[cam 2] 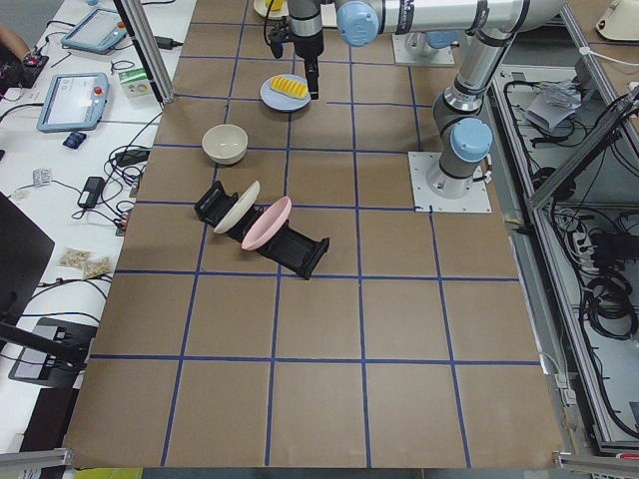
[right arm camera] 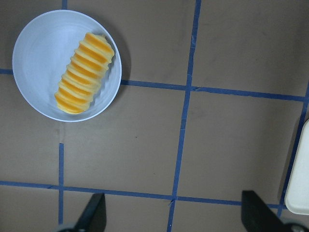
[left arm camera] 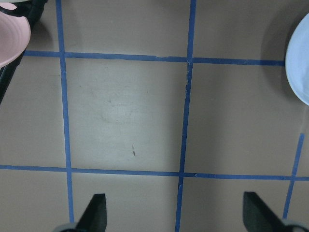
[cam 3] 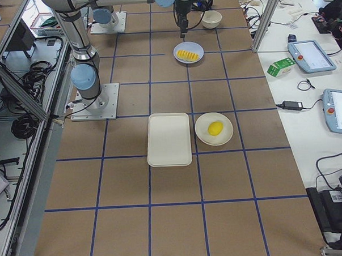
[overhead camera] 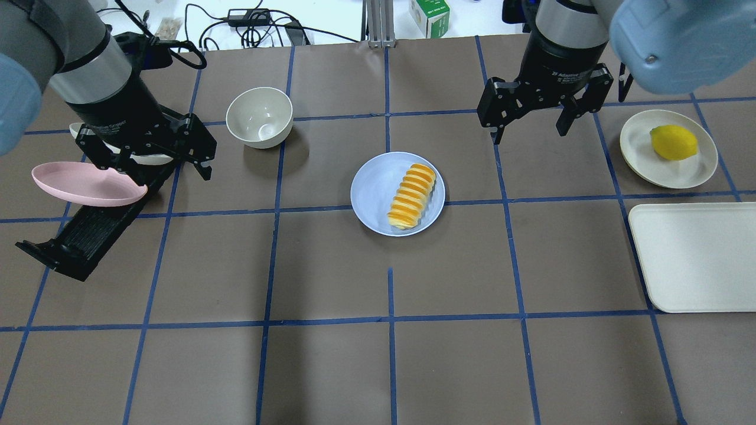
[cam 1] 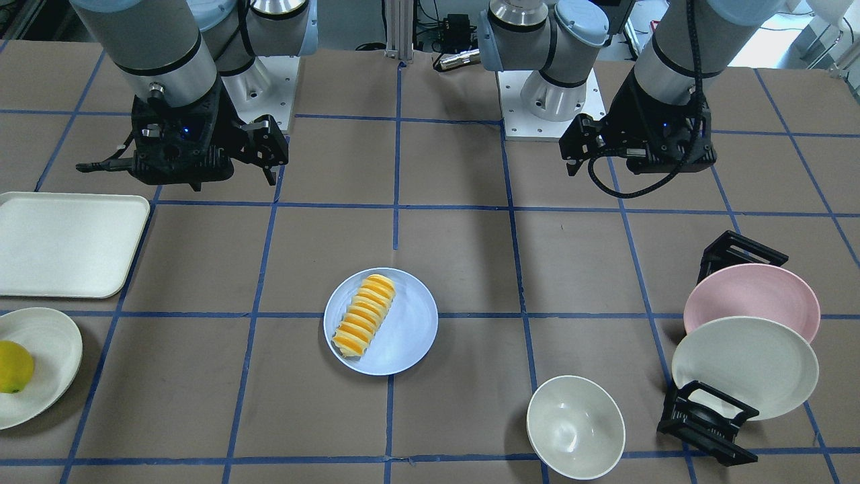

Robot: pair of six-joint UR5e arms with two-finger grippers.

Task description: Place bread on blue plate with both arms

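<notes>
**Bread on blue plate, both grippers off it**

Front: the bread point(cam 1: 363, 316), a ridged loaf striped orange and pale yellow, lay diagonally on the blue plate point(cam 1: 416, 336).
Overhead: left gripper point(overhead camera: 146, 159) and right gripper point(overhead camera: 528, 133) hung well apart from it, fingers spread wide.
Right wrist: loaf spanned most of the plate.

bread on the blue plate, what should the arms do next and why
Likely only a small retreat: the ridged orange-and-yellow striped bread already lies on the round pale-blue plate, and the left gripper and right gripper hang open, empty and clear of it, so backing them off seems enough.
</notes>
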